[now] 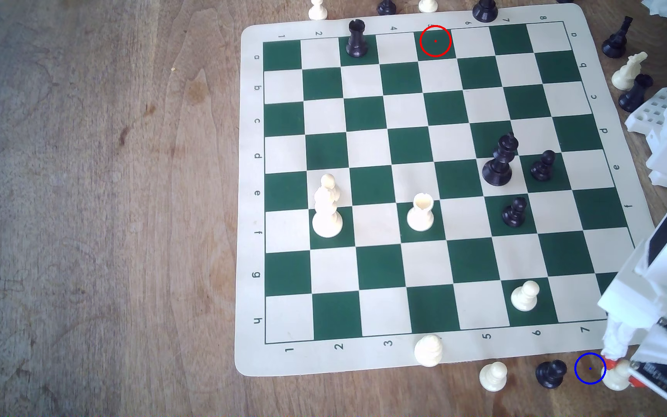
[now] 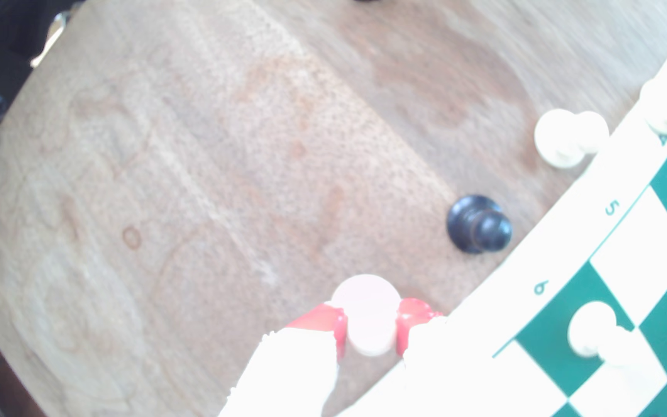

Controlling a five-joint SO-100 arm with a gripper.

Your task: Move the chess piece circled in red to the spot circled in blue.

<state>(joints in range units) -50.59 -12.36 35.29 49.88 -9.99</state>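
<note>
Wrist view: small cream-white plastic pawn point(image 2: 367, 316) with round ball head, seen from above and overexposed, sits between the two red-tipped fingers point(image 2: 412, 314) of the white gripper point(image 2: 368, 332); both pads press its sides, so the gripper is clamped on it. Whether the flared base touches the brown wooden tabletop point(image 2: 203, 180) is not clear. Exterior view: same pawn point(image 1: 616, 376) lies off the green-and-cream chess mat point(image 1: 440, 188), just beside the thin blue circle with centre dot point(image 1: 590, 368), on the exterior view's right of it, overlapping its rim. White arm point(image 1: 660, 276) reaches down steeply from the right edge. Black plastic pawn point(image 1: 551, 373) stands near on the other side of the circle.
</note>
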